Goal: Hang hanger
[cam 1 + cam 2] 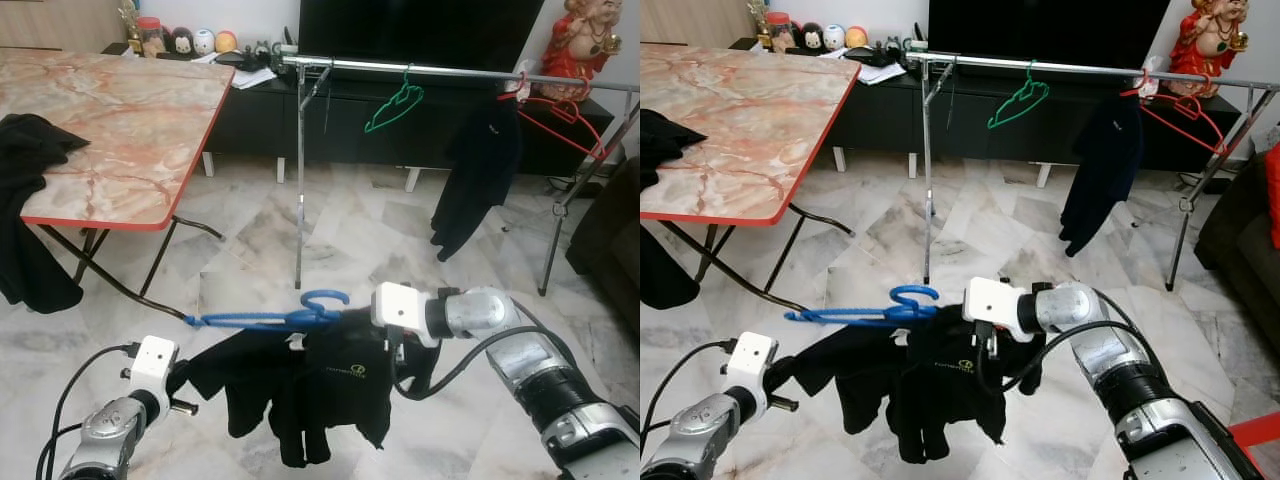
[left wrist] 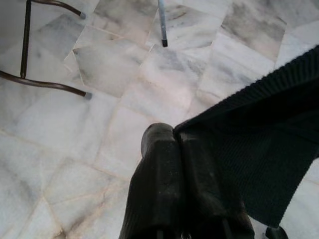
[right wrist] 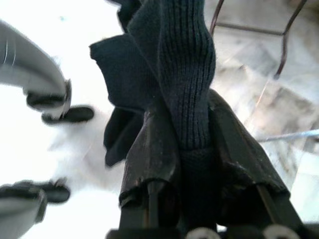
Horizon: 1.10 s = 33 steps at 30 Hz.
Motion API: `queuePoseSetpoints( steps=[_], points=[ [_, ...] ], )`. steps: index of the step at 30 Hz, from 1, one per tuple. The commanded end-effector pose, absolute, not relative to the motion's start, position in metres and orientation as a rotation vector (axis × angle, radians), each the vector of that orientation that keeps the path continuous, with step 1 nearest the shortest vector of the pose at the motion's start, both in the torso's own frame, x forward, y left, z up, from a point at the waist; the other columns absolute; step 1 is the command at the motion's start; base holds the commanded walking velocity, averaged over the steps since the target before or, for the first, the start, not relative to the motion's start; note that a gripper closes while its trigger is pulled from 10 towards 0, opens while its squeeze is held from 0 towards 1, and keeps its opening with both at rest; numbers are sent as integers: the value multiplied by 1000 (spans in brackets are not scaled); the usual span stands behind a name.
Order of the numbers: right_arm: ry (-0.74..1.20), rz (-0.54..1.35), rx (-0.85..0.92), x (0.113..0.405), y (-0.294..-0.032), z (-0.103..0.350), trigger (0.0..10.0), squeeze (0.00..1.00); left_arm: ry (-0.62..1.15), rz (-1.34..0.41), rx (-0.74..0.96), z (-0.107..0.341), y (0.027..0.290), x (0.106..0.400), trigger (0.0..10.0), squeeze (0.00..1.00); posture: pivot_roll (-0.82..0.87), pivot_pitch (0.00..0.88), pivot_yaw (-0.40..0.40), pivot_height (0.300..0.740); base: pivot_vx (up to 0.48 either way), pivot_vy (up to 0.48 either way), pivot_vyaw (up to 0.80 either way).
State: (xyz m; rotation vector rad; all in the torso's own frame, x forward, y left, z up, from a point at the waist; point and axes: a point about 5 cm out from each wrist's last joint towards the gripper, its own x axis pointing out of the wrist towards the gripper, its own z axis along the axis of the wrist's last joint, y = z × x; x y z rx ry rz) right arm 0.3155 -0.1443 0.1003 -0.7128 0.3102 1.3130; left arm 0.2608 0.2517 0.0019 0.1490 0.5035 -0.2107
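Both grippers clenched on one black shirt (image 1: 310,385), only one end of a blue hanger (image 1: 270,319) inside it, well short of the rail (image 1: 450,72) and far below it. Right gripper (image 3: 192,164) pinching a bunched fold of knit at the shoulder, on the side of the hanger's hook; left gripper (image 2: 172,149) nipping the opposite edge of the cloth, fingers pressed flat together with the fabric coming out at one side. Hanger lying almost level, hook up and open toward the rail, carried by the cloth alone and not by either claw, as far as can be judged. Main risk from that: with the lift toward the rail, hanger free to tip or slide inside the shirt, hook swinging off line and missing the bar, or the whole hanger slipping out through the neck onto the floor. Second risk: the left grip looks thin, on an edge only, so a pull from the arms moving apart could strip it loose and leave the shirt hanging lopsided. Third: rail already holding a green hanger (image 1: 393,104), a black garment (image 1: 478,170) and a red hanger (image 1: 560,115), so a hook brought in too near them could snag or knock one off; the free stretch between the rail's near post and the green hanger seems the safer target. Also a table (image 1: 150,150) standing left of the rail, close enough for the left elbow on a wide swing.
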Motion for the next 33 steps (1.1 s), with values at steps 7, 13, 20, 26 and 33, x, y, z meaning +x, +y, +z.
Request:
queuePoseSetpoints(
  steps=[7,13,20,26,33],
  points=[
    [465,1223,-940,318,-178,86,0,0,519,-149,181,4,265,261,0,0,59,0,-77,740,0,0,0],
    [500,1170,-996,322,-181,80,0,0,513,-148,181,4,264,261,0,0,59,0,-78,740,0,0,0],
    [509,1202,-996,319,-178,75,0,0,495,-144,188,9,265,266,0,0,62,0,-80,740,0,0,0],
    [520,1204,-1021,317,-181,70,0,0,487,-145,188,10,263,268,0,0,61,0,-81,740,0,0,0],
    [531,1219,-1019,314,-182,66,0,0,483,-144,189,10,262,269,0,0,62,0,-81,740,0,0,0]
  ],
)
